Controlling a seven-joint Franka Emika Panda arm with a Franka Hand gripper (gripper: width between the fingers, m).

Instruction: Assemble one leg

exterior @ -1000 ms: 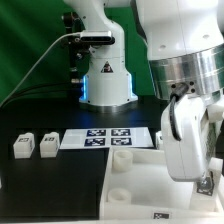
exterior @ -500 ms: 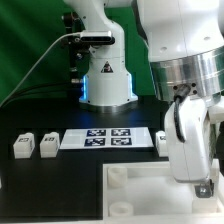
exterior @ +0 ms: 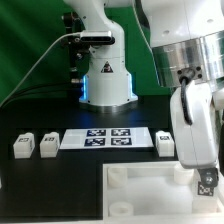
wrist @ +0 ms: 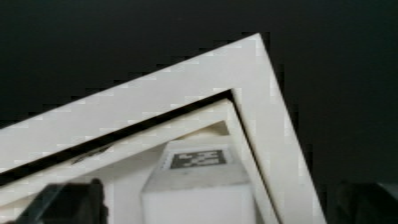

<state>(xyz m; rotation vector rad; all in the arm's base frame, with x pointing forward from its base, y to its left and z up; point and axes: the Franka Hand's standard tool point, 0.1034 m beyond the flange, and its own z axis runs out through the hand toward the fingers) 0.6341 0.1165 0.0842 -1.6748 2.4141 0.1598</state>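
**Inspector:** Leg status?

**Assessor:** Two spare legs (exterior: 22,146) and (exterior: 47,145) lying loose on the black table (exterior: 60,185), at the exterior view's left, beside the marker board (exterior: 108,138). Another small tagged block (exterior: 166,141) just past the board's other end, just left of the arm.

**Inspector:** Base?

**Assessor:** White square base (exterior: 140,192) in the foreground. Round corner socket (exterior: 122,176) on the exterior view's left visibly empty. A leg seen seated in the corner socket below the gripper.

**Inspector:** Gripper?

**Assessor:** Gripper (exterior: 206,184) low over the base at the exterior view's right edge, a tagged piece (exterior: 207,182) at its tip. Likely the seated leg; jaws apart, not clamped. Wrist view: corner of the base (wrist: 178,110) and a tag (wrist: 198,158) beneath, nothing more on the jaws.

**Inspector:** Progress?

**Assessor:** Judged early to middle. Remaining: fixing the seated leg. Nothing confirmed as assembled.
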